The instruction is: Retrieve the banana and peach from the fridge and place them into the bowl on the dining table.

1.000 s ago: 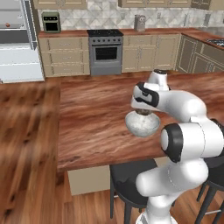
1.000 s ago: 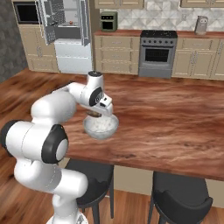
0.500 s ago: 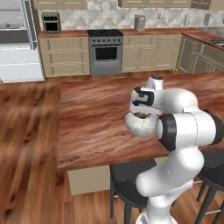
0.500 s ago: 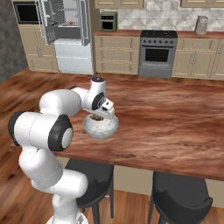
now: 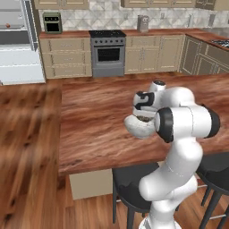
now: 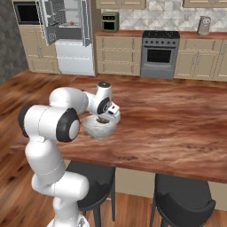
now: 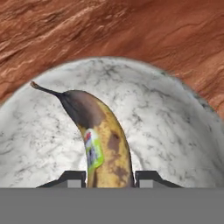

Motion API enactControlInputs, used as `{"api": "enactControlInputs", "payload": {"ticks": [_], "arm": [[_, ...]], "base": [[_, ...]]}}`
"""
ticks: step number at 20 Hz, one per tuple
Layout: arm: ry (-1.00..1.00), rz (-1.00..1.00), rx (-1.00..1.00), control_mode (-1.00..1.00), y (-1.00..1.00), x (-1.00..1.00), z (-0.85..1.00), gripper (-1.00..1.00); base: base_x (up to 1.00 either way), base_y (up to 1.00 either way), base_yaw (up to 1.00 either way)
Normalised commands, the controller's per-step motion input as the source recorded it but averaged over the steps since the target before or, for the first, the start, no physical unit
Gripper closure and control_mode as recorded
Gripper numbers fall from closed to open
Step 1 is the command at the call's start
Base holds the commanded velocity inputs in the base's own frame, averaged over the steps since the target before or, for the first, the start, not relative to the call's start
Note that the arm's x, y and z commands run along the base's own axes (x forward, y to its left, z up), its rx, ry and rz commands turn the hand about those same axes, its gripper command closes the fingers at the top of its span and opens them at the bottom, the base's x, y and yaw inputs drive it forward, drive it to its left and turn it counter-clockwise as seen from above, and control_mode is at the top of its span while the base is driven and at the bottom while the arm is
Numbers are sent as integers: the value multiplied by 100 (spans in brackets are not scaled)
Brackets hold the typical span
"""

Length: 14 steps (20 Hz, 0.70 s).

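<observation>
Hand [image 7: 109, 177] clamps the banana [image 7: 98, 140] over the bowl [image 7: 175, 127] on the dining table [image 7: 131, 30].

The dining table [image 5: 96, 120] is a long reddish-brown glossy wood-grain counter, its near edge overhanging dark round stools [image 6: 179, 199]. Directly on it sits the light grey marbled bowl [image 6: 100, 129], near the front edge. In the hand view the bowl's rim arcs across the red-brown grain, and the bowl is tipped, one side raised off the wood
</observation>
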Motion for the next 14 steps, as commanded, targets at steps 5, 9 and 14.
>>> {"api": "enactControlInputs", "payload": {"ticks": [5, 9, 14], "arm": [[0, 0, 0, -100, 0, 11, -4, -100], [-3, 0, 0, -100, 0, -38, 2, -100], [-12, 0, 0, -100, 0, -63, 25, -100]], "base": [[0, 0, 0], [0, 0, 0], [0, 0, 0]]}}
